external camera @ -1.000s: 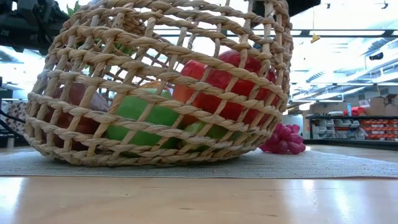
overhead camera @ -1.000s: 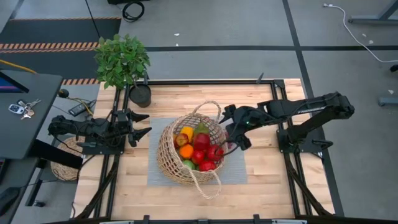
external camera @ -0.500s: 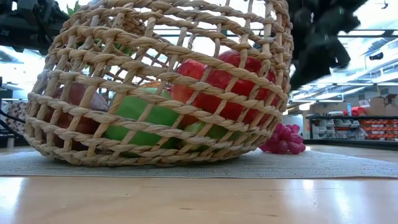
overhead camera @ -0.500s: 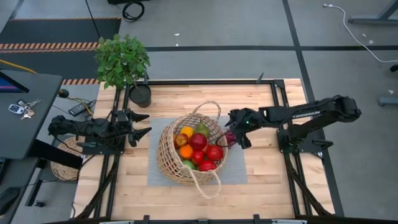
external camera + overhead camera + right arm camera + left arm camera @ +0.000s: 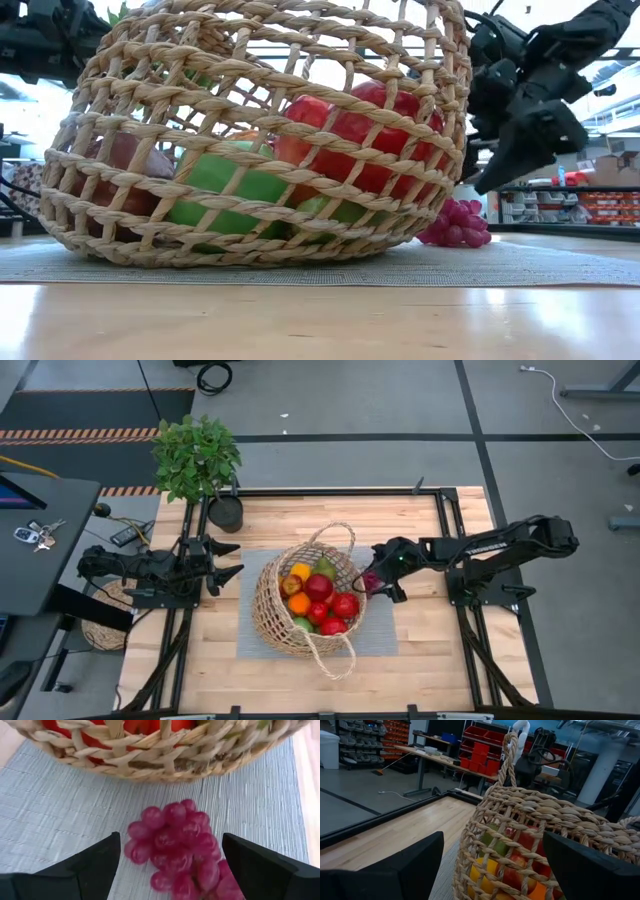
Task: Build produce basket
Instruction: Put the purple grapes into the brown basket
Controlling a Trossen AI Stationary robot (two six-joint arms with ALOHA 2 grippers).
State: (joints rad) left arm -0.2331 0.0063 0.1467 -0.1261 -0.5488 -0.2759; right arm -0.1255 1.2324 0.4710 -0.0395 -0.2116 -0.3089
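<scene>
Right end effector (image 5: 167, 870) spread wide over purple grapes (image 5: 180, 847) (glossy, round, bunched) on mat beside basket (image 5: 165, 750).

- The basket (image 5: 250, 130) is tan woven wicker, an open weave of rough twisted strands; its loop handle (image 5: 510, 755) is twisted like rope.
- The grapes (image 5: 180, 845) are smooth, glossy purple-red beads with small highlights.
- The red apple (image 5: 370, 135) behind the weave has a smooth, slightly shiny skin; the green fruit (image 5: 235, 185) beside it looks smooth and more matt.
- The mat (image 5: 60, 825) is pale blue-grey cloth with a fine ribbed weave, matt.
- The table (image 5: 440, 660) is light wood in planks, smooth with a soft sheen.
- The right gripper (image 5: 167, 870) has dark, matt fingers (image 5: 75, 870) that look like plastic.
- The table's frame (image 5: 330, 491) is black metal.
</scene>
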